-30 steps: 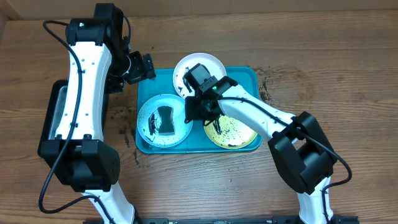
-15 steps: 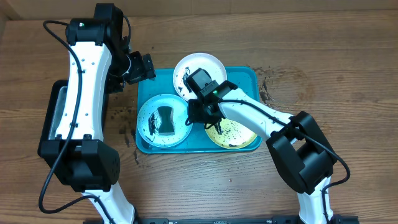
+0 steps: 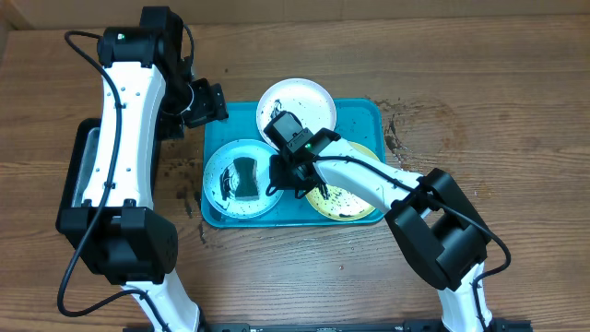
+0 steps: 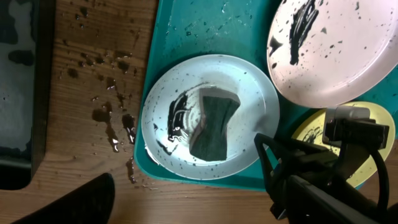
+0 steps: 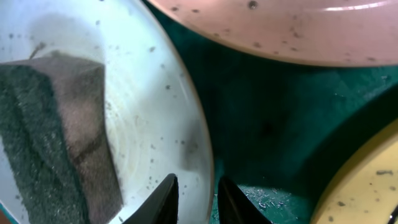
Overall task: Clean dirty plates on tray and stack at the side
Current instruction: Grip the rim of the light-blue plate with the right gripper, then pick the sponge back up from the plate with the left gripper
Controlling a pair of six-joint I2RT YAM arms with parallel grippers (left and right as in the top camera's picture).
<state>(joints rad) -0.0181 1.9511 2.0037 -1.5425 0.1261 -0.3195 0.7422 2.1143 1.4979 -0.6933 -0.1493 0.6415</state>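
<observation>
Turquoise tray: right tool slightly apart, straddling light-blue plate rim.

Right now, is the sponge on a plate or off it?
On it. The sponge lies flat in the middle of the blue plate, which sits in the tray.

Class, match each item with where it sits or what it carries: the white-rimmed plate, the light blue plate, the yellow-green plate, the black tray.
1 white-rimmed plate
2 light blue plate
3 yellow-green plate
4 black tray

A carries the sponge
B outside the turquoise tray, to its left
C at the tray's far edge
D in the tray's near right corner

Pairs: 1-C, 2-A, 3-D, 4-B
</observation>
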